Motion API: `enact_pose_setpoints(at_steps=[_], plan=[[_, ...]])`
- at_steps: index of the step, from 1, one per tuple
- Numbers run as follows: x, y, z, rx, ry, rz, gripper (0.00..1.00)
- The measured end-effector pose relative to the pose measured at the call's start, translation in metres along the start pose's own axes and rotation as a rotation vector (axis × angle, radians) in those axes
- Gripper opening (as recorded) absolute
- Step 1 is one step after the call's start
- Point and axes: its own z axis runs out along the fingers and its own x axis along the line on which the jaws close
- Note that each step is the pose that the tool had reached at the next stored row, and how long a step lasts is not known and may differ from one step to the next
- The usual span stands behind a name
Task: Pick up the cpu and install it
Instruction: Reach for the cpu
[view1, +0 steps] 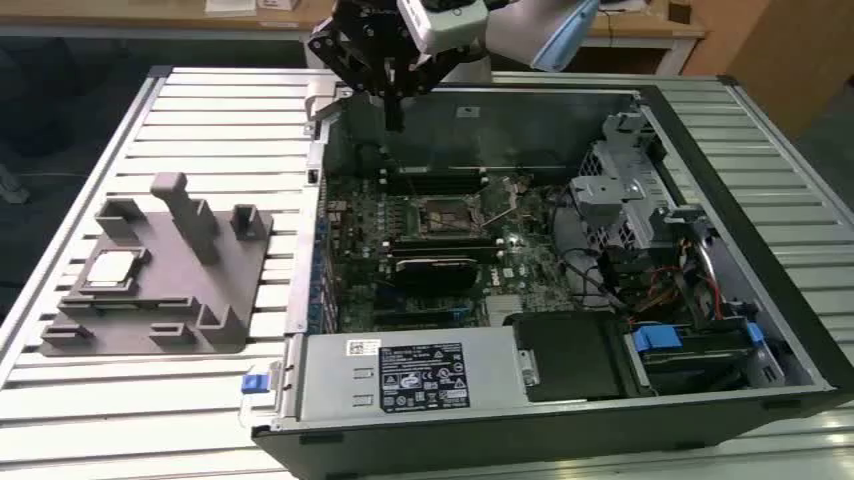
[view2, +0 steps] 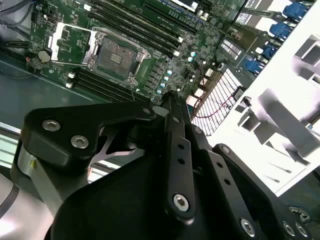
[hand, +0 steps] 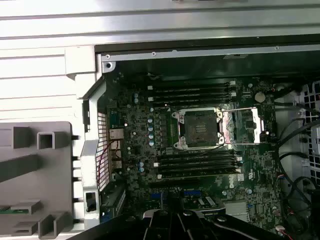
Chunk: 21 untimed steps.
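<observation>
Black jaws, pressed together, above motherboard in open computer case (view1: 534, 125); free room beneath over metal-framed socket (hand: 199, 129); silver-white square cpu (view1: 114, 268) apart on grey plastic fixture (view1: 200, 290).

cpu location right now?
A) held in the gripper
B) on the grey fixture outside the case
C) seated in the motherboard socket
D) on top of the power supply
B: the cpu lies on the grey fixture at the exterior view's left, outside the computer case. The socket is open with no chip in it, and the gripper hangs over the case's motherboard.
</observation>
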Motion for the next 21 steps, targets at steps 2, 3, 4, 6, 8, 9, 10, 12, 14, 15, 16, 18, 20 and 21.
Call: enact_pose_setpoints(at_steps=[2, 3, 4, 6, 8, 9, 10, 12, 14, 15, 16, 18, 20, 21], plan=[[0.0, 0.0, 0.0, 0.0, 0.0, 0.0, 0.11], [0.0, 0.0, 0.0, 0.0, 0.0, 0.0, 0.11], [0.0, 0.0, 0.0, 0.0, 0.0, 0.0, 0.11], [0.0, 0.0, 0.0, 0.0001, 0.0, 0.0, 0.11], [0.0, 0.0, 0.0, 0.0, 0.0, 0.0, 0.11], [0.0001, 0.0, 0.0, 0.0, 0.0, 0.0, 0.11], [0.0005, 0.0, 0.0, 0.0001, 0.0, 0.0, 0.11], [0.0017, -0.0001, -0.0001, 0.0, 0.0, 0.0, 0.11], [0.0034, -0.0003, -0.0001, 0.0001, 0.0, 0.0, 0.11], [0.0045, -0.0004, -0.0001, 0.0, 0.0, 0.0, 0.11], [0.0055, -0.0004, -0.0002, 0.0, 0.0, 0.0, 0.11], [0.0076, -0.0006, -0.0002, 0.0, -0.0002, 0.0, 0.11], [0.0096, -0.0007, -0.0003, -0.0001, -0.0006, 0.0, 0.11], [0.0106, -0.0008, -0.0003, -0.0001, -0.0007, 0.0, 0.11]])
